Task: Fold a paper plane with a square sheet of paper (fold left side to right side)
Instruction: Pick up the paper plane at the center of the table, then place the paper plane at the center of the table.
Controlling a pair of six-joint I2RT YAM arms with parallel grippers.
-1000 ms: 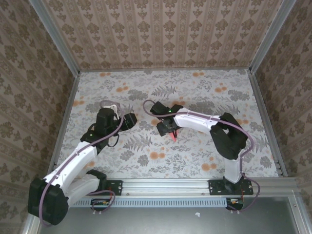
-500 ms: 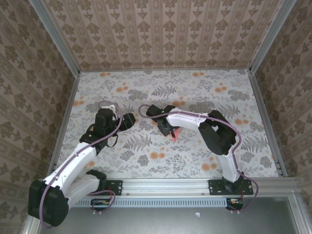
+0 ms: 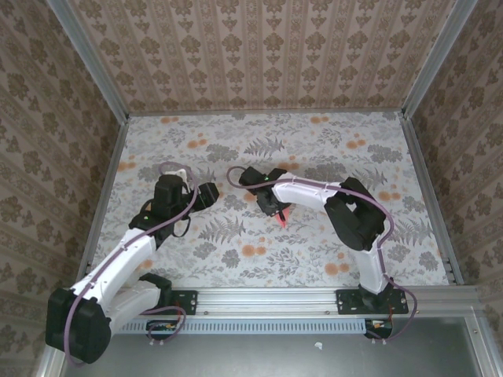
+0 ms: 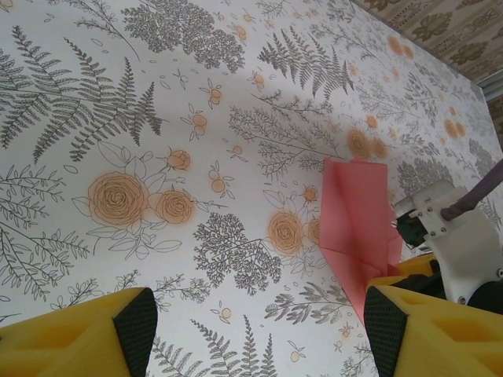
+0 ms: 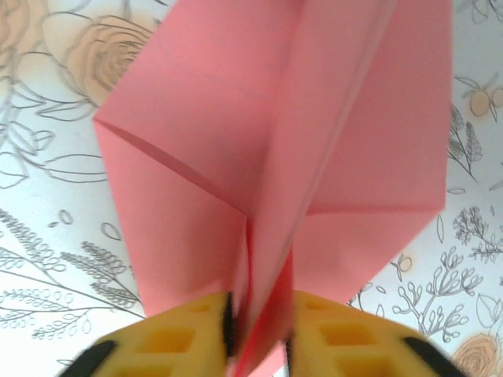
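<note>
Change since a second ago: the right arm's elbow has swung in towards the tabletop's middle and its wrist has edged slightly left; the left arm is as it was.

Item 1, the paper plane [image 5: 291, 141]: thin salmon-pink paper with a matte surface, folded into a narrow dart. It has a raised centre crease, and flat triangular flaps lie over one another on either side. In the left wrist view the paper plane [image 4: 357, 224] shows a squared-off far end and tapers to a point near the white wrist housing. From above, only a small pink tip [image 3: 280, 217] shows, near the middle of the tabletop between the two arms. Whether it rests on the surface cannot be told.

Item 2, the right hand [image 5: 255, 330]: its yellow foam pads, moulded with square recesses, are closing around the plane's centre fold, not yet pinching it, at the narrow end. From above, the right hand [image 3: 275, 206] is a dark block at the end of a white forearm.

Item 3, the left hand [image 4: 259, 330]: yellow wedge-shaped fingers with black faces, spread wide and holding nothing. From above, the left hand [image 3: 211, 195] sits just left of the plane, apart from it.

Item 4, the tabletop [image 3: 314, 259]: a pale covering printed with grey ferns and orange roses, smooth and flat [image 4: 118, 102]
</note>
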